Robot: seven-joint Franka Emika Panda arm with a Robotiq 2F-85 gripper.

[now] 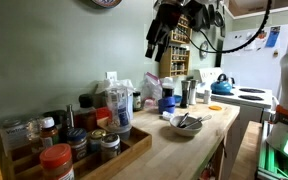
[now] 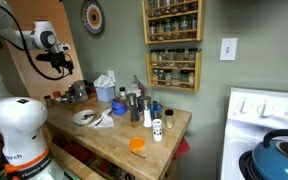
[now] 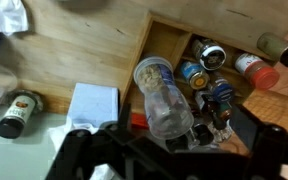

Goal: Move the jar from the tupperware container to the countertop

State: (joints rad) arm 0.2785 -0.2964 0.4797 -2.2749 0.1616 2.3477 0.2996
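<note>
Wrist view, near to far: gripper (image 3: 164,150) at lower centre, fingers dark and blurred, spread not readable; jar (image 3: 162,100) just above it at centre, long axis running up the frame, lid end farthest; countertop (image 3: 84,50) beyond, upper left. Jar not held, tub not identifiable.

I log: countertop (image 2: 134,128) light wood | jar (image 3: 164,100) clear, pale contents | spice jar lid (image 1: 56,155) red | kettle (image 2: 280,152) blue | stove (image 2: 254,110) white | wall (image 2: 124,40) grey-green | small lid (image 2: 137,144) orange | gripper (image 1: 158,45) black.
</note>
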